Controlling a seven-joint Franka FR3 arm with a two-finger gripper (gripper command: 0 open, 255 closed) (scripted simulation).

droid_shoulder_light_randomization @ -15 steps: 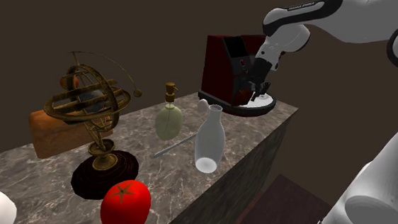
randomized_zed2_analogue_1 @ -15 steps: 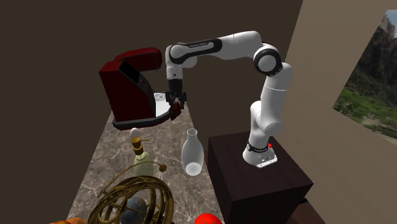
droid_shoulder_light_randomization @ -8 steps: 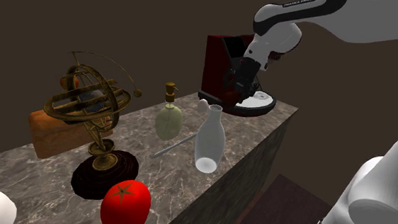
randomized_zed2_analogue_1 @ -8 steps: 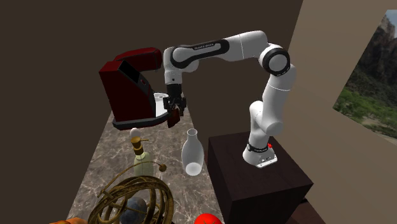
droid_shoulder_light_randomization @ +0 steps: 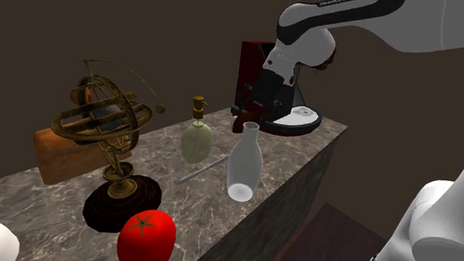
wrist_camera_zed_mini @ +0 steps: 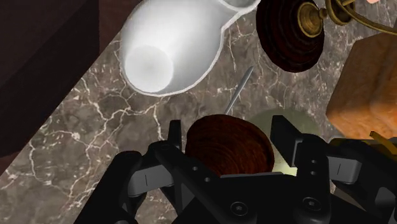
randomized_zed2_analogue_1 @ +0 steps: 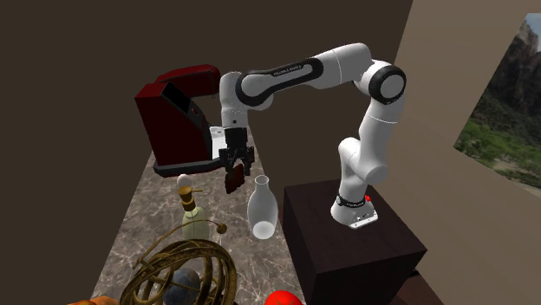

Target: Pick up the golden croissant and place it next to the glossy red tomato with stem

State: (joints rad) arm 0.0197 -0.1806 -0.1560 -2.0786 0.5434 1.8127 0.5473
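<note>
My gripper (wrist_camera_zed_mini: 228,132) is clamped on the brown croissant (wrist_camera_zed_mini: 226,153), held above the counter (droid_shoulder_light_randomization: 202,206). Placement beside the red tomato (droid_shoulder_light_randomization: 146,241), well apart, is not yet done.

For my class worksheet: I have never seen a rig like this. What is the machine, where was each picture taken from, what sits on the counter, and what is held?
It is a white robot arm on a dark box, ending in a black two-finger gripper. One camera stands beside the box, one looks along the counter toward the arm, one rides on the hand. On the marble counter: a red tomato, brass armillary sphere, white vase, red coffee machine. The gripper is shut on a brown croissant above the counter.
</note>
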